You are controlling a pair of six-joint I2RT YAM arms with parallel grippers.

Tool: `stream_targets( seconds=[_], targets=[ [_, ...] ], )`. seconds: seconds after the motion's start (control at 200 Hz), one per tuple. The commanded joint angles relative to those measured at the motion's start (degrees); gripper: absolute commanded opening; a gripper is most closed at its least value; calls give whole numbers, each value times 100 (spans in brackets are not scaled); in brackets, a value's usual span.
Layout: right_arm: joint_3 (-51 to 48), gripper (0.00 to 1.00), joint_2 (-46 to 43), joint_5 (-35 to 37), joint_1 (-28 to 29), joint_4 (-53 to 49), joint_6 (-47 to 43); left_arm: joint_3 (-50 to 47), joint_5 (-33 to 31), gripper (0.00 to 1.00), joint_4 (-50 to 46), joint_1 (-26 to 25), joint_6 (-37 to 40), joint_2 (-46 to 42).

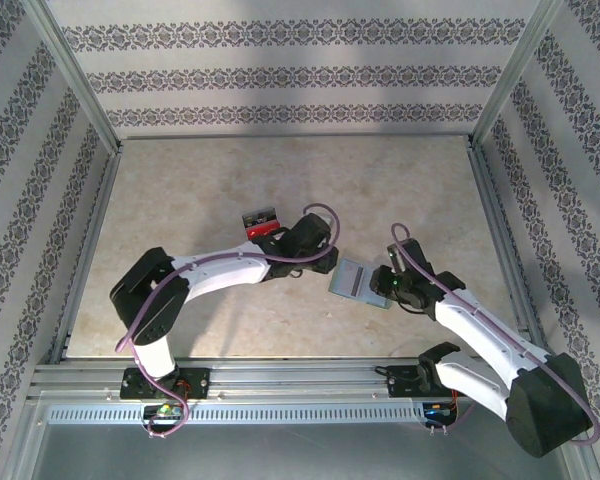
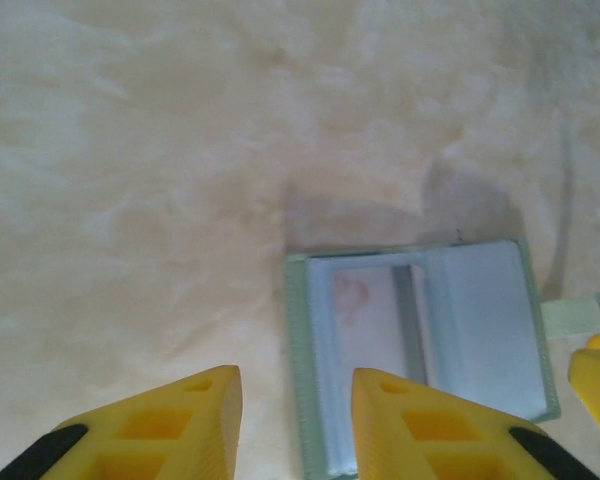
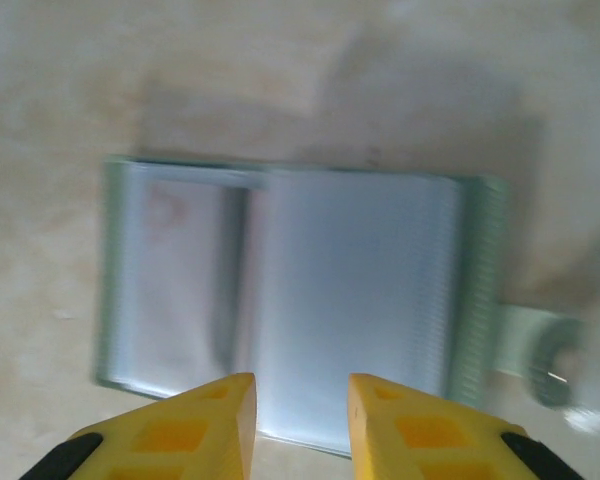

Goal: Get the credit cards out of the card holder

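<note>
Though blurry, holder (image 3: 290,300) seemingly beneath pincer (image 3: 302,395)

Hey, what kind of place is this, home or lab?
Probably a robot test booth, not a home: aluminium frame posts hold wallpaper-patterned panels around a marble-look tabletop, and the left arm and right arm are bolted to a metal rail.

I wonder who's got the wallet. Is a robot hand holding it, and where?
Nothing is held. The left gripper and right gripper are both open and empty, by the wallet lying on the table.
</note>
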Motion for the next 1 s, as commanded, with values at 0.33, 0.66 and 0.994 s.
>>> stream_targets(
  seconds=[0.33,0.66,0.994],
  targets=[
    [-192,29,934,-256,-301,344,-385,215,85,46,88,-116,-101,381],
    [45,24,1993,-1159,-297,1479,-274,254,438,56,-146,31,-777,455],
    [191,23,2228,-1090,-108,1586,-254,411,1406,48,196,95,-1050,1008]
  ],
)
